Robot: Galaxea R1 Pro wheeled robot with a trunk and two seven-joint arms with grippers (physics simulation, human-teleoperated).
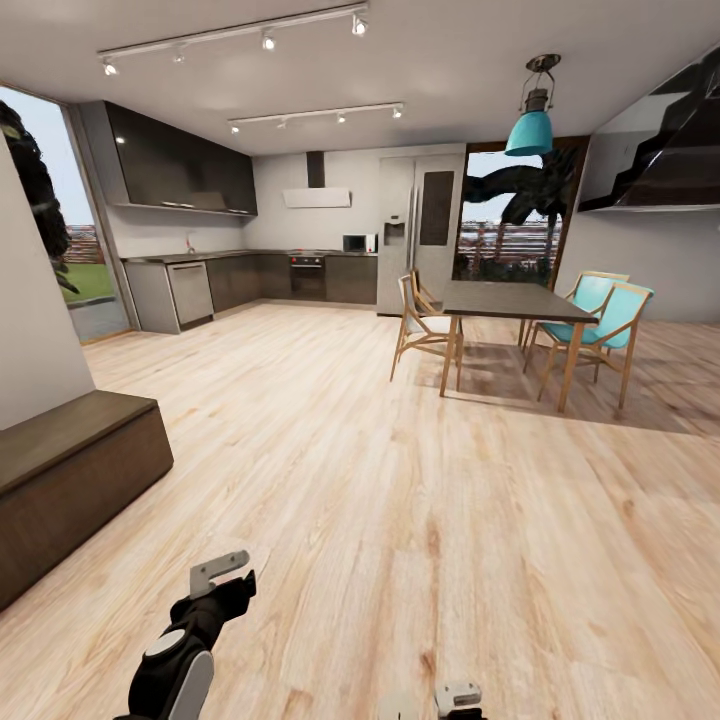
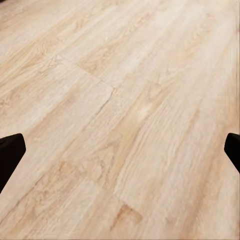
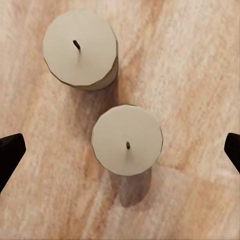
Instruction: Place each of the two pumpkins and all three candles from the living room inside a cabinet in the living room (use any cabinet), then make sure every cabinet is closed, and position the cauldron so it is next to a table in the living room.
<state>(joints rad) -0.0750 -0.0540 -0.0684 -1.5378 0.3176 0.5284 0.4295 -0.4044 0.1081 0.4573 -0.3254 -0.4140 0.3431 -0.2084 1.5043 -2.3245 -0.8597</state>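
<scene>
Below, two candles upright on plank floor, between the right claw's spread fingertips.

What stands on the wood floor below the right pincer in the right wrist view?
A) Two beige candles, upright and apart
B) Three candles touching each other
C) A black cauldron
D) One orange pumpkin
A: the right wrist view looks straight down on one candle near the middle and a second candle beside it, both upright on the floor with a gap between them.
</scene>
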